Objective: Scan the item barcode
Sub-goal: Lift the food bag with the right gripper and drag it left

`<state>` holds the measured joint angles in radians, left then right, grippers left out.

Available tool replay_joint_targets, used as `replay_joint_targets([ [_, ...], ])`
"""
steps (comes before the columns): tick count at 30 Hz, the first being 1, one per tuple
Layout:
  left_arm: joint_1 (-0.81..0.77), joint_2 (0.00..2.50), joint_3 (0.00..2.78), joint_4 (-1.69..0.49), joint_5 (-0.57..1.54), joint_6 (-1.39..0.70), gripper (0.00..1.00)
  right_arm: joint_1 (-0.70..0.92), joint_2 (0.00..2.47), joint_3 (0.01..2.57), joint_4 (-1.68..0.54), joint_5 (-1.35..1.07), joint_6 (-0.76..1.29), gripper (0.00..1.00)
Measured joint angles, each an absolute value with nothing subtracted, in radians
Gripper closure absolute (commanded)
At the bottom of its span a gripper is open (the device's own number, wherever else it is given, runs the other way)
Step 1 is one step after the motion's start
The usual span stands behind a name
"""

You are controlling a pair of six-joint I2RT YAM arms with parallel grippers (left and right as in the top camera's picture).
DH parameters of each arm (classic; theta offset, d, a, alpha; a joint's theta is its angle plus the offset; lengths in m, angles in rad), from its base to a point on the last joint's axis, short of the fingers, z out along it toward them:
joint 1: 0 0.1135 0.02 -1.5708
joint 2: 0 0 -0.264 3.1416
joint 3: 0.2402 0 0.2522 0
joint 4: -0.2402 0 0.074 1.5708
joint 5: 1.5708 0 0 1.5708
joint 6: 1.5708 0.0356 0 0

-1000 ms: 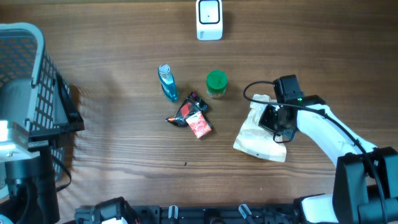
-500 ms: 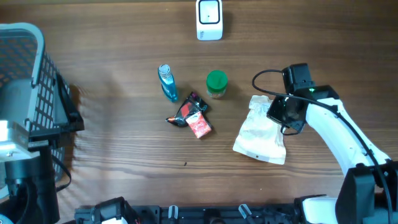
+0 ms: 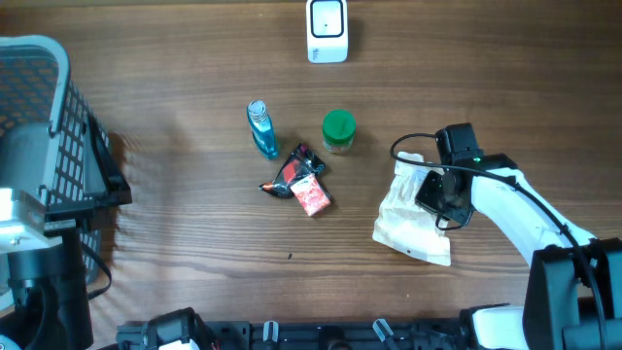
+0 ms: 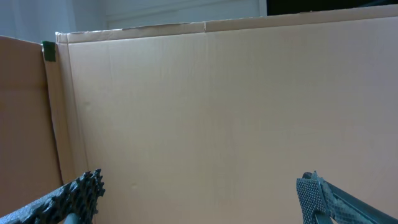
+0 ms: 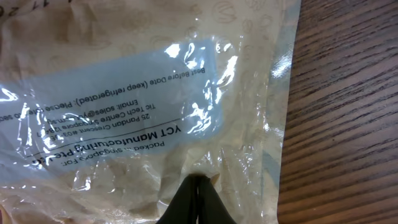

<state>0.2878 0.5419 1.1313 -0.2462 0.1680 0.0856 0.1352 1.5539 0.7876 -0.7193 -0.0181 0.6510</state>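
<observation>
Pouch label, upside down in the right wrist view, reads "YCT Manufacturing Pte", "25 Pandan Crescent", "Tic Tech Centre Singapore", "Best Before Date (keep refrigerated)". Pouch is clear crinkly film, beige inside, pale blue label. It lies on the wooden table, right of centre, near the green-lidded jar. Right gripper pressed together, pressing on pouch film. Left gripper spread wide, empty, facing a cardboard wall. Grey-blue basket at left edge, contents unclear.

Wooden table with bottle, jar, scanner
</observation>
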Motion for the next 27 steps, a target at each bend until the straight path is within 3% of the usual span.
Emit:
replay_joint_targets([
  [4, 0.288, 0.542, 1.131, -0.247, 0.168, 0.086, 0.0, 0.134, 1.554, 0.804, -0.76, -0.056, 0.651, 0.93],
  [5, 0.288, 0.542, 1.131, -0.247, 0.168, 0.086, 0.0, 0.134, 1.554, 0.828, -0.802, -0.069, 0.651, 0.78],
  [7, 0.288, 0.542, 1.131, -0.249, 0.168, 0.086, 0.0, 0.134, 1.558, 0.926, -0.902, -0.083, 0.644, 0.18],
  [8, 0.288, 0.542, 1.131, -0.248, 0.168, 0.086, 0.0, 0.134, 1.56, 0.971, -0.944, -0.087, 0.635, 0.04],
  [9, 0.288, 0.542, 1.131, -0.247, 0.168, 0.086, 0.0, 0.134, 1.56, 1.015, -0.979, -0.091, 0.622, 0.0],
  [15, 0.288, 0.542, 1.131, -0.245, 0.168, 0.086, 0.0, 0.088, 1.56, 1.138, -1.084, -0.15, 0.522, 0.0],
  [22, 0.288, 0.54, 1.094, -0.203, 0.168, 0.08, 0.0, -0.228, 1.555, 0.898, -0.839, -0.328, 0.367, 0.0],
  [27, 0.288, 0.542, 1.055, -0.192, 0.165, 0.077, 0.0, -0.262, 1.538, 0.726, -0.659, -0.431, 0.334, 0.0],
])
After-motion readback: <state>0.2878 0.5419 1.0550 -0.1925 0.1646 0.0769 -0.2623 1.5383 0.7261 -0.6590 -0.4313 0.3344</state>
